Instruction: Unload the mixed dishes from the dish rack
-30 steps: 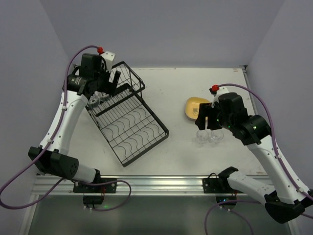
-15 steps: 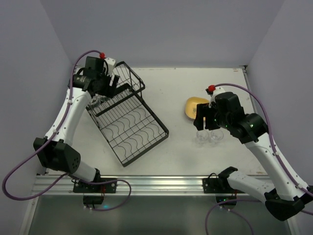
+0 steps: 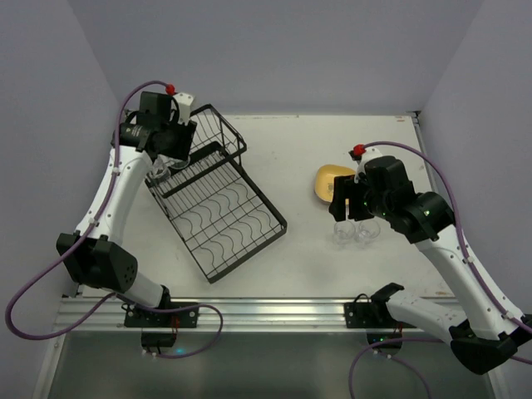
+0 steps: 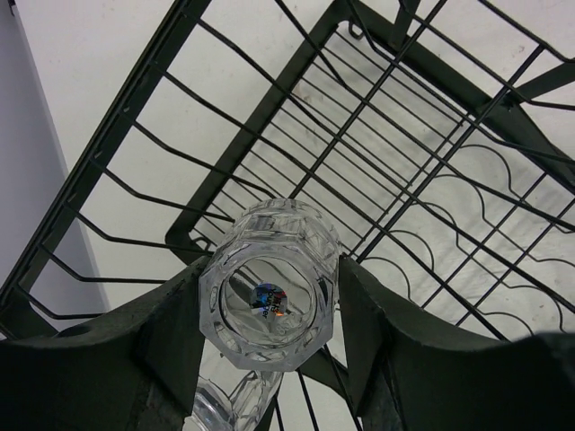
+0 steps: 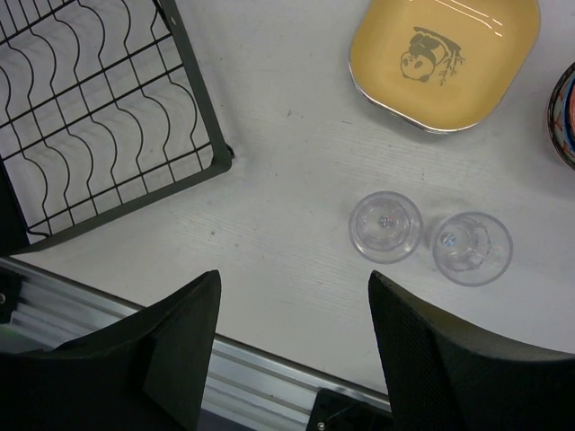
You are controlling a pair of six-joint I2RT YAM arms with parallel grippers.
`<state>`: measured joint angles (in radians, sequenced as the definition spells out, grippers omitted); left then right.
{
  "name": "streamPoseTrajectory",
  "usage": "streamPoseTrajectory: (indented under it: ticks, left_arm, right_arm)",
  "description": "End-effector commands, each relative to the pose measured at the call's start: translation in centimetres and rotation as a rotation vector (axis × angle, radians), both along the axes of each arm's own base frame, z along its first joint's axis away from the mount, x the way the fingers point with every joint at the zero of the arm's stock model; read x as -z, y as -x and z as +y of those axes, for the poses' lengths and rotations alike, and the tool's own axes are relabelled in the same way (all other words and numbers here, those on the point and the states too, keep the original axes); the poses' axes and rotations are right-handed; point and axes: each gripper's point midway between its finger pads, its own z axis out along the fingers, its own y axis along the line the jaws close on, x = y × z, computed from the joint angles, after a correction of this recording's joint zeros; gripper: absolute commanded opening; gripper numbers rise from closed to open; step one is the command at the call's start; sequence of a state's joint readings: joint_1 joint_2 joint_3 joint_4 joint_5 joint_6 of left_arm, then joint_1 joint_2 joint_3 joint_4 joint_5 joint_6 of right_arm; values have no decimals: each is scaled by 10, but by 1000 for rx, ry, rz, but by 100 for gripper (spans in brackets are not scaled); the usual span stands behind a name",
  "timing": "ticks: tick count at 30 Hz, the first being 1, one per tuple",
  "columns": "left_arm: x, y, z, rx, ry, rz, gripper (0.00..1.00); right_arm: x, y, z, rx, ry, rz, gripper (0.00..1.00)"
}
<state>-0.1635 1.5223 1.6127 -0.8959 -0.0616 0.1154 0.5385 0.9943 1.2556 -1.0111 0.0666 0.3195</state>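
Observation:
My left gripper (image 4: pixel 268 301) is shut on a clear glass cup (image 4: pixel 278 242), seen mouth-on, over the basket end of the black wire dish rack (image 4: pixel 269 99). A second glass cup (image 4: pixel 232 406) lies just below it. In the top view the left gripper (image 3: pixel 170 148) is at the rack's (image 3: pixel 224 212) far left end. My right gripper (image 5: pixel 295 301) is open and empty above the table. Two glass cups (image 5: pixel 385 226) (image 5: pixel 471 248) stand on the table beyond it, with the yellow rounded-square plate (image 5: pixel 445 54) farther off.
A patterned bowl's rim (image 5: pixel 566 117) shows at the right edge of the right wrist view. The rack's flat tray section (image 5: pixel 99 117) with wavy dividers holds nothing. The metal rail (image 3: pixel 274 312) runs along the near table edge.
The left arm's wrist has moved slightly down over the basket end. The right gripper has stayed in place near the two cups on the table.

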Motion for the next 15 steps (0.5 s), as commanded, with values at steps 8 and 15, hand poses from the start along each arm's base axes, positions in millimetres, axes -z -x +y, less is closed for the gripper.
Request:
streamPoseTrajectory:
  ticks: [8, 15]
  left_arm:
    - [-80, -13, -21, 87, 128, -209, 25]
    - [-162, 20, -76, 347, 376, -420, 18]
  right_arm:
    - [-12, -4, -2, 0, 9, -47, 68]
    - [-32, -10, 6, 20, -75, -115, 68]
